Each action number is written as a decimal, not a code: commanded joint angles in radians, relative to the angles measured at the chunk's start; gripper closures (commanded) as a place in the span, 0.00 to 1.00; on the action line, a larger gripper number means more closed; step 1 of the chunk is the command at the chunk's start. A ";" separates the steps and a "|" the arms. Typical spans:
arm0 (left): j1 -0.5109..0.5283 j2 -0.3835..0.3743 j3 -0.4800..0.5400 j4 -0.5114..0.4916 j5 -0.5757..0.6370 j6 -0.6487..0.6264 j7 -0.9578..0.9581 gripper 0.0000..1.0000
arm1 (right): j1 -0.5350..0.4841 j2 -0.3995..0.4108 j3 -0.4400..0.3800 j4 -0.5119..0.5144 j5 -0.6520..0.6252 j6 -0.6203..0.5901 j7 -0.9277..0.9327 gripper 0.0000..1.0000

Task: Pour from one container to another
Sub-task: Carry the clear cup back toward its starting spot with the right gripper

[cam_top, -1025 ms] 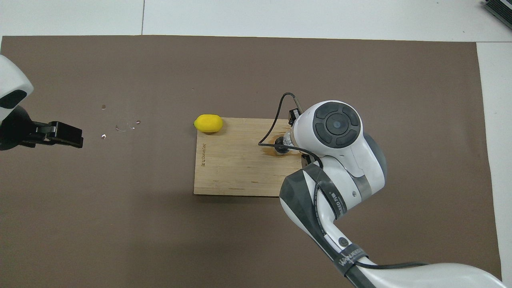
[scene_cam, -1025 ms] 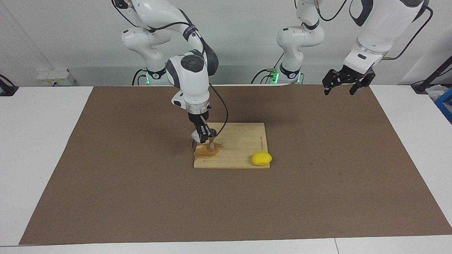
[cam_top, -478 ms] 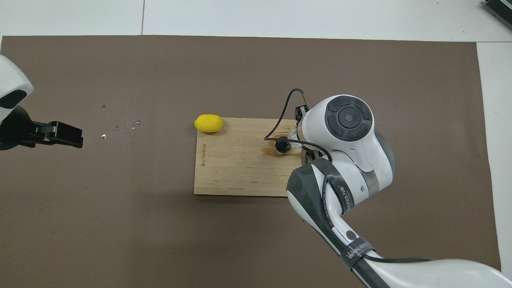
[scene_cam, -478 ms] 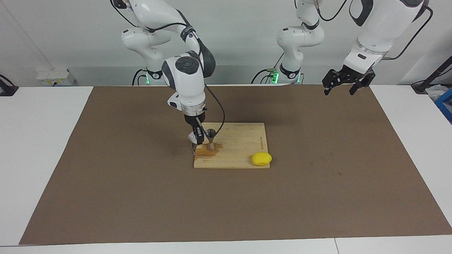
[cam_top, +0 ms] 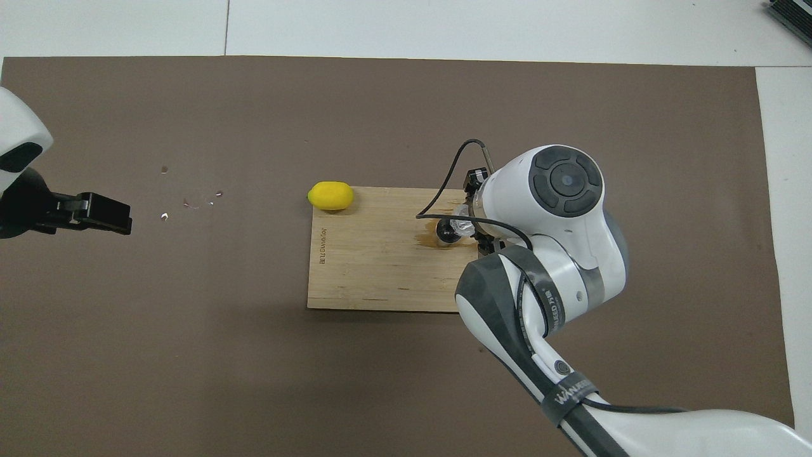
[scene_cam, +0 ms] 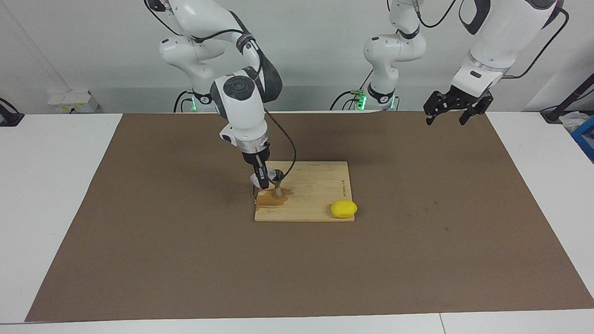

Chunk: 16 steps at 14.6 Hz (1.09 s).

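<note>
R hand is down at the R-arm end of the wooden board, fingers clenched on the clear cup. Cup is held off the board & tipped toward the jigger, its mouth just beside the jigger's top rim; can't tell if they touch. From overhead the R hand is mostly hidden under the arm's wrist; only a bit of the clear cup shows next to the jigger's dark round mouth.

Jigger: small silvery hourglass, standing upright on the board, near the board's R-arm end & about midway across its depth. A brownish wet patch spreads on the wood round its foot, reaching toward the board's R-arm end. Cup looks see-through; can't tell if liquid is in it.

Next along: lemon-like yellow thing sits at the board's corner toward the L-arm end, on the side farther from the robots, touching the board's edge and jutting slightly over the brown mat. The mat covers most of the white counter.

L hand hangs in the air over the mat's L-arm end, well apart from the board, fingers spread wide, gripping nothing; L arm waits. Overhead, L hand shows as a dark block at the frame's edge, with a few small pale flecks on the mat near it.
</note>
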 commanded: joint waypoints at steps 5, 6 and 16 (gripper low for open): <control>-0.003 -0.018 0.006 -0.014 -0.011 -0.011 0.002 0.00 | -0.056 -0.013 0.006 -0.006 0.158 0.004 -0.039 1.00; -0.003 -0.018 0.006 -0.014 -0.011 -0.011 0.002 0.00 | -0.065 -0.013 0.006 -0.006 0.189 0.004 -0.052 1.00; -0.003 -0.018 0.006 -0.014 -0.011 -0.011 0.002 0.00 | -0.301 -0.028 0.006 -0.124 0.623 -0.008 -0.317 1.00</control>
